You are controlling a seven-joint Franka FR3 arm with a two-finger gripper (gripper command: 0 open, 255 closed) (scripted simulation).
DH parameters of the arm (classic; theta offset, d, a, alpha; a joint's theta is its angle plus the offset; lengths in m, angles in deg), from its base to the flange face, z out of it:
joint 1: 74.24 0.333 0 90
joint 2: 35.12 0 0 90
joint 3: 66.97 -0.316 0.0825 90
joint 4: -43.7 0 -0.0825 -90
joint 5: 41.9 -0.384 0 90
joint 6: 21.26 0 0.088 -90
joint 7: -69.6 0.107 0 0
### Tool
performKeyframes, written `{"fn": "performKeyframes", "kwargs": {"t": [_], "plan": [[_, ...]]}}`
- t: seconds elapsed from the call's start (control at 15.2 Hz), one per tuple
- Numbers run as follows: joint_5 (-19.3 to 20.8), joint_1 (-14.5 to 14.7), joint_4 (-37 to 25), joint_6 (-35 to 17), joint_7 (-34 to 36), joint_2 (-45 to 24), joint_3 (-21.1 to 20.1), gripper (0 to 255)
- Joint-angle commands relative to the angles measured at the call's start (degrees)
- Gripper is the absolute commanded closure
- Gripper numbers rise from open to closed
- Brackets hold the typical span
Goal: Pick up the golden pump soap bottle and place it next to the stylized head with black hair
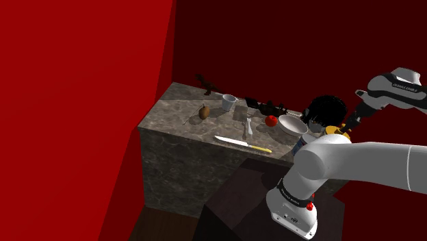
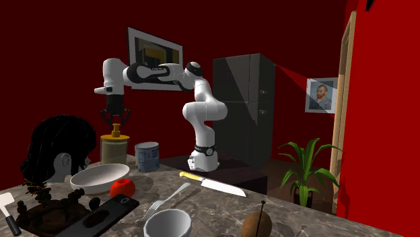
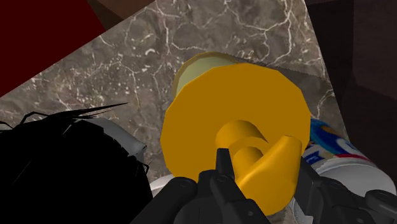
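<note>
The black fingers (image 3: 224,170) were open around the top of the golden pump soap bottle (image 3: 229,108). It looked hard, smooth and slippery.

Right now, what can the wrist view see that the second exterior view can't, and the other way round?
Wrist view's extra: the round orange top of the soap bottle, seen straight from above. Second exterior view's extra: the white arm, a yellow-handled knife, a potted plant and a framed portrait. Shared: the bottle, the head with black hair, the blue and white can, the marbled counter and the pincer at the bottle's pump.
</note>
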Motion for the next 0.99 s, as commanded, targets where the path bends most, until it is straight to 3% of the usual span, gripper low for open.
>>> {"fn": "performKeyframes", "kwargs": {"t": [0.0,0.07,0.4,0.66,0.92], "plan": [[0.0,-0.1,0.3,0.1,0.0,0.0,0.2,255],[0.1,-0.2,0.4,0.1,0.0,0.0,0.2,0],[0.0,-0.1,0.3,0.1,0.0,0.0,0.2,0],[-3.4,-0.6,-4.8,6.1,-1.3,-0.5,-4.4,0],[-3.4,-0.6,-4.8,6.1,-1.3,-0.5,-4.4,0]]}}
